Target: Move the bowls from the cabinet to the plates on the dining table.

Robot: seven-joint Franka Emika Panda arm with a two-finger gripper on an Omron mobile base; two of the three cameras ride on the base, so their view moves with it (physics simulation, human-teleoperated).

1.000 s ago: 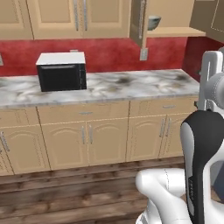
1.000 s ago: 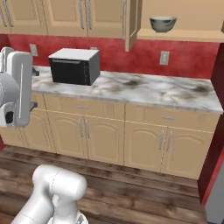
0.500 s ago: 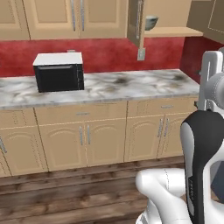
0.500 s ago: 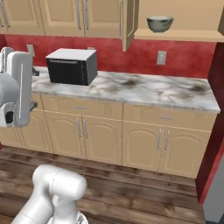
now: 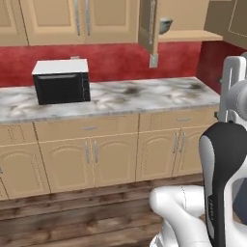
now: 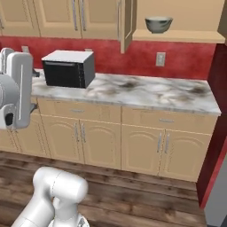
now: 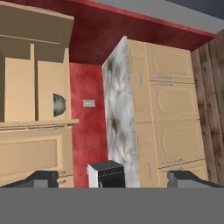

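A grey-green bowl sits on the plain shelf of the tan wall cabinet, whose door stands open. In the rolled hand view the bowl lies on its side at the left, inside the cabinet. My gripper is open with nothing between its fingertips, well short of the cabinet. The plates and the dining table are out of view.
A black and white microwave stands on the marble counter over tan base cupboards. A red wall juts out at the counter's right end. Wooden floor lies between me and the cupboards.
The whole scene has slid slightly left in both base views, so the base has moved a little to the right. The bowl stays on its shelf and the gripper stays open.
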